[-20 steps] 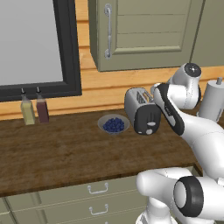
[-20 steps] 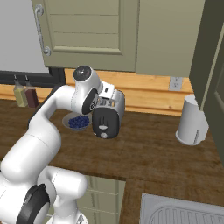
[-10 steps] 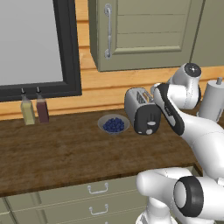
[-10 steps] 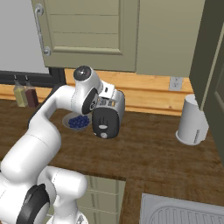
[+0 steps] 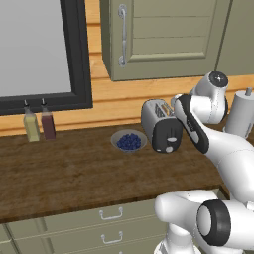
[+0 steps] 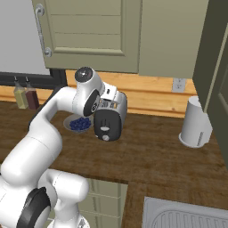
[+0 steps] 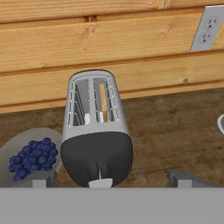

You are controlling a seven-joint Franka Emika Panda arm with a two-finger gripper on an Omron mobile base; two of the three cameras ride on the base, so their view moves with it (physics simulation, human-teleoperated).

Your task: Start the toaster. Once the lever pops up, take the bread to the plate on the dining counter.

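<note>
My gripper [image 7: 109,178] hangs open, fingertips spread wide either side of the toaster's [image 7: 95,133] black end face. The lever [image 7: 100,183] sits low between them. The bread [image 7: 103,103] stands in the right slot. A bowl of blueberries [image 7: 31,154] sits just left, on the wooden worktop [image 5: 74,168].

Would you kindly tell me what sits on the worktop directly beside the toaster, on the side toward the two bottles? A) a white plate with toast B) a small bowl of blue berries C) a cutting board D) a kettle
B: the bowl of blue berries sits next to the toaster, between it and the two bottles near the window, and the hand view shows the same bowl beside the toaster's black end.
</note>
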